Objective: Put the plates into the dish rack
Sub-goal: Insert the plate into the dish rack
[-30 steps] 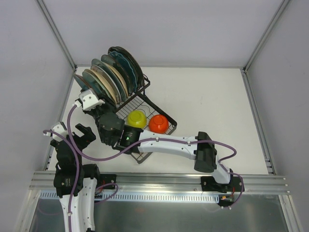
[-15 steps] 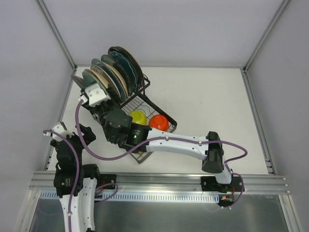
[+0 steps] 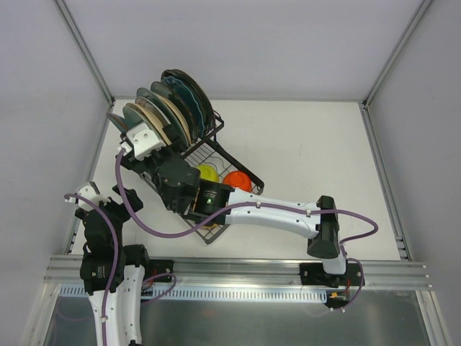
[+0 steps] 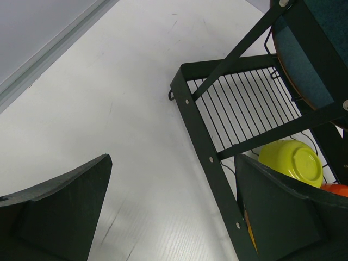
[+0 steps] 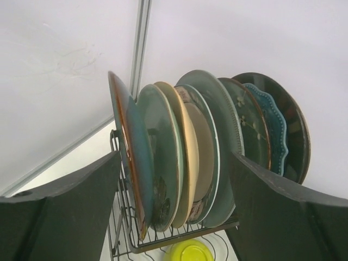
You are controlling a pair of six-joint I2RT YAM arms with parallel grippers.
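Small bowls in a dish rack on a white table inside a pale-walled enclosure.
A yellow bowl [image 3: 207, 171] and an orange bowl [image 3: 238, 180] sit just beside each other towards the left half of the table [image 3: 310, 151], yellow on the left, orange on the right, both partly hidden from above. Seen from the left wrist, the yellow bowl shows its round foot. Plain grey walls [image 3: 252, 43] rise behind and at both sides, with slanting metal posts [image 3: 83, 47] at the back corners. A metal rail [image 3: 238, 268] runs along the table's near edge.
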